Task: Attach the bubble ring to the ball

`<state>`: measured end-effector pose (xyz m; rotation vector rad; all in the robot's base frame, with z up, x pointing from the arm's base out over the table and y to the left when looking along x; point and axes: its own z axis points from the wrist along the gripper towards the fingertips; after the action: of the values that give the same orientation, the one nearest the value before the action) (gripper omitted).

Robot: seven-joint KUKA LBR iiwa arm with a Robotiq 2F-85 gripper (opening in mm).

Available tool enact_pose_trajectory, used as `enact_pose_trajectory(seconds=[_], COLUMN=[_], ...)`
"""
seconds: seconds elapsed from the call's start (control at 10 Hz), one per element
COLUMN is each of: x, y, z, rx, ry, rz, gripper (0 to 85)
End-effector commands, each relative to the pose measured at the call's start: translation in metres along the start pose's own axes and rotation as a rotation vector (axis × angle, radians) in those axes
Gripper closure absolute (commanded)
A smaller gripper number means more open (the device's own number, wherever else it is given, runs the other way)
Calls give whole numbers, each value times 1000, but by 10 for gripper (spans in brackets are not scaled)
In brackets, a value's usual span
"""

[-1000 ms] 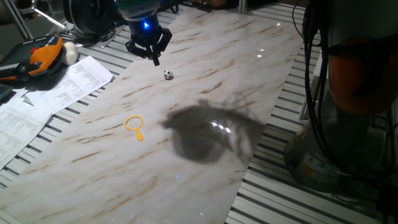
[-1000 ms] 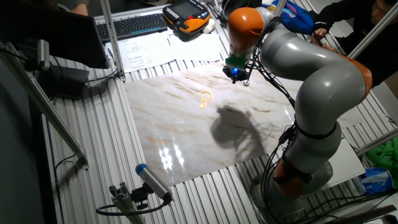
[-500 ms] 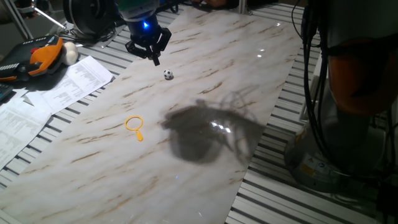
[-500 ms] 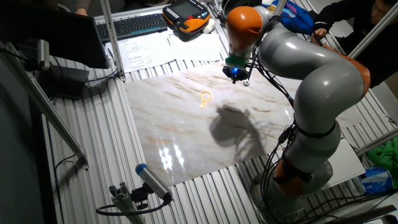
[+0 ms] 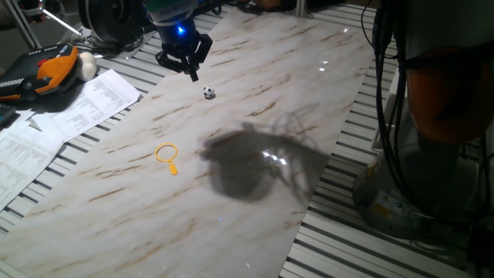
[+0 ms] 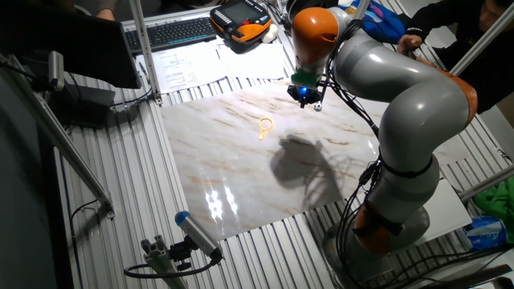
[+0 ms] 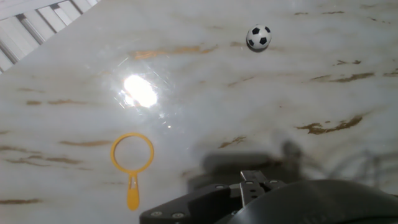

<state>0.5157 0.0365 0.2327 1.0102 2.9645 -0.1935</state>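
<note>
The bubble ring point(image 5: 167, 154), a small yellow-orange loop with a short handle, lies flat on the marble board point(image 5: 255, 116); it also shows in the other fixed view point(image 6: 264, 125) and at lower left in the hand view point(image 7: 132, 154). The ball point(image 5: 209, 92), tiny and black-and-white, rests apart from the bubble ring, farther back on the board point(image 6: 318, 106) point(image 7: 258, 37). My gripper point(image 5: 192, 74) hovers above the board in front of the ball, its fingertips together and nothing in them. In the hand view only its dark body shows, at the bottom edge.
Printed sheets point(image 5: 69, 108), an orange-black pendant point(image 5: 46, 71) and a larger off-white ball point(image 5: 87, 66) lie left of the board. A keyboard point(image 6: 173, 32) sits at the back. Slatted metal surrounds the board. The arm's shadow point(image 5: 255, 166) falls mid-board.
</note>
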Motion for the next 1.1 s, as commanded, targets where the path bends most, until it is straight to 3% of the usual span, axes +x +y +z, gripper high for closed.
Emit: enact_pose_trajectory(seconds=[0.0, 0.7, 1.0], x=[0, 0, 0], y=[0, 0, 0], z=[0, 0, 0], rx=[0, 3, -12], ry=[2, -1, 1], rz=[0, -31, -57], gripper=[850, 850, 850])
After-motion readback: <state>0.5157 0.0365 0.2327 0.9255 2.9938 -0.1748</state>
